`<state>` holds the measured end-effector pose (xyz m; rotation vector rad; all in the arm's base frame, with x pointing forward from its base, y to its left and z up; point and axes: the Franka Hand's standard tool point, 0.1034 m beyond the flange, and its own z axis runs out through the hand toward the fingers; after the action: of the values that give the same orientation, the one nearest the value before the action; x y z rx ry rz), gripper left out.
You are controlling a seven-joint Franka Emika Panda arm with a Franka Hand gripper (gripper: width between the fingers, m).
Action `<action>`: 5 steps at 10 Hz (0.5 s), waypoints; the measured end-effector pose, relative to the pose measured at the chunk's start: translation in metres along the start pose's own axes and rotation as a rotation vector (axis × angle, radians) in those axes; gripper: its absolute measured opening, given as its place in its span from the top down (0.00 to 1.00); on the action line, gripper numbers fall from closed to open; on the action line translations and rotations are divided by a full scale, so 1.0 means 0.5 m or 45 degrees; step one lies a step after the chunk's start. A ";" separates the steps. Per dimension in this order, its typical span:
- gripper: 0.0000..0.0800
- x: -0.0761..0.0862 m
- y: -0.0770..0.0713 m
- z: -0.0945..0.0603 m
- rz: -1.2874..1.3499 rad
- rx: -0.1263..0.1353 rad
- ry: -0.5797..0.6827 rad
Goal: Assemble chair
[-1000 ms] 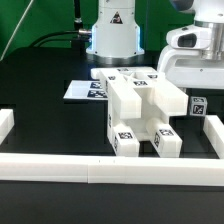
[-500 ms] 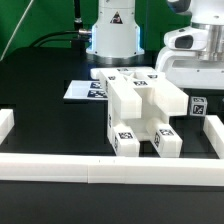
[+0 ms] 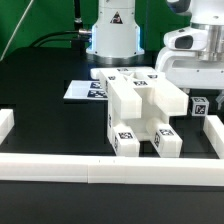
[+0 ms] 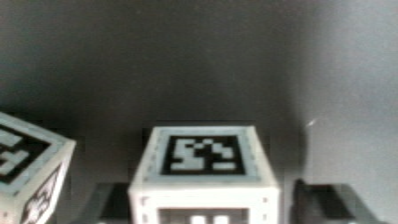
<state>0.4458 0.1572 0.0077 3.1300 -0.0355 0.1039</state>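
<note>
Claw [image 4: 208, 196] — closing on chair piece [image 3: 199, 105] (white)

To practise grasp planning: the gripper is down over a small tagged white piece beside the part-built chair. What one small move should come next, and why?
Probably close fully on the small tagged piece and check the grip before lifting. The wrist view shows it centred in the gripper, a finger at each side, but not whether they press it. It stands beside the part-built chair.

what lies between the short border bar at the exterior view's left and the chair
Nothing: the exterior view shows only bare black table between that border bar and the chair; the marker board lies farther back.
</note>
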 end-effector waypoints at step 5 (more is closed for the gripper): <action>0.65 0.018 -0.004 -0.038 -0.003 0.012 -0.016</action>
<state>0.4535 0.1592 0.0274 3.1402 -0.0313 0.0851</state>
